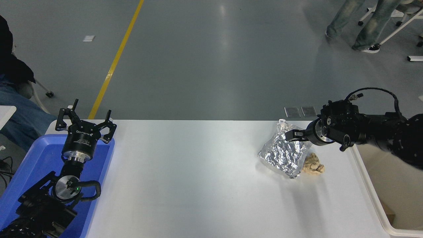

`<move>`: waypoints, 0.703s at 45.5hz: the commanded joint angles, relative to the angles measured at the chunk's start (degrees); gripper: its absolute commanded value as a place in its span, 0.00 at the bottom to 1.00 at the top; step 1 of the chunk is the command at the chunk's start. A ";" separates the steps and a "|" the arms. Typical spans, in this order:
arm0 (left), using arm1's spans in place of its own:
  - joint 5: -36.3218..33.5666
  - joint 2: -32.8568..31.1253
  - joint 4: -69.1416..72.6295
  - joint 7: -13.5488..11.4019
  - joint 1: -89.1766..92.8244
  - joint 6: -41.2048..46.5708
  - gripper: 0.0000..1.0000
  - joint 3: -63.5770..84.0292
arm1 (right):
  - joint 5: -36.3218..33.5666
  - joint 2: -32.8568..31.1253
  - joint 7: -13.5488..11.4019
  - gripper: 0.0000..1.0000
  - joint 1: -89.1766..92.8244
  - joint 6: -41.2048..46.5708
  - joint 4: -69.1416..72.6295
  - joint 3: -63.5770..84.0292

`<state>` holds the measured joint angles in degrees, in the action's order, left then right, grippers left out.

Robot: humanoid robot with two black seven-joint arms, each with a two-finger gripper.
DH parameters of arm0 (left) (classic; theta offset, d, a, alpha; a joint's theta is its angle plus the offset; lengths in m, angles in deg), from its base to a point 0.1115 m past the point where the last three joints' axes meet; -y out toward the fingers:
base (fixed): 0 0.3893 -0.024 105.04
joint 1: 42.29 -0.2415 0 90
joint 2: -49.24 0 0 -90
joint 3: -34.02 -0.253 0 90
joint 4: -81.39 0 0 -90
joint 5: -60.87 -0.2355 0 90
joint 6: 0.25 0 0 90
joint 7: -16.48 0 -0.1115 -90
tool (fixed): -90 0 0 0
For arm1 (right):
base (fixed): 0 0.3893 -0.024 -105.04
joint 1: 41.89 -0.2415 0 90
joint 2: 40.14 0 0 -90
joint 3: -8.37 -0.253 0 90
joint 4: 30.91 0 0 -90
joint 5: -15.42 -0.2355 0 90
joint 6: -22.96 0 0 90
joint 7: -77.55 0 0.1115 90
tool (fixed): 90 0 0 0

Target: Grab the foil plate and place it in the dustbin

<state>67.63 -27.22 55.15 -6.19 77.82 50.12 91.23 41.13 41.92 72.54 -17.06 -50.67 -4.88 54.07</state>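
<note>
The foil plate [286,153] is a crumpled silver tray lying on the white table [185,178] right of centre, with its far corner sticking up. My right gripper [293,135] hangs low and points steeply down, reaching in from the right to the plate's far right edge. It is open, not closed on the foil. The cream-white dustbin [372,201] stands at the table's right end, and my right arm crosses its far part. My left gripper [86,119] is parked open and empty over the blue tray [36,165] at the lower left.
A tan crumpled paper wad [314,165] touches the plate's right side. A bit of brown scrap [390,216] lies in the bin. A person sits at the far left [16,109]. A person's legs [360,23] stand on the floor at the top right.
</note>
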 commanded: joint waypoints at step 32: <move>0.00 0.00 0.04 0.00 0.03 0.00 1.00 0.00 | -0.05 2.41 -2.63 0.90 5.85 -4.59 -4.67 -3.60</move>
<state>67.64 -27.22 55.17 -6.19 77.83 50.13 91.23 41.09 44.14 69.99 -11.62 -55.06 -9.23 50.63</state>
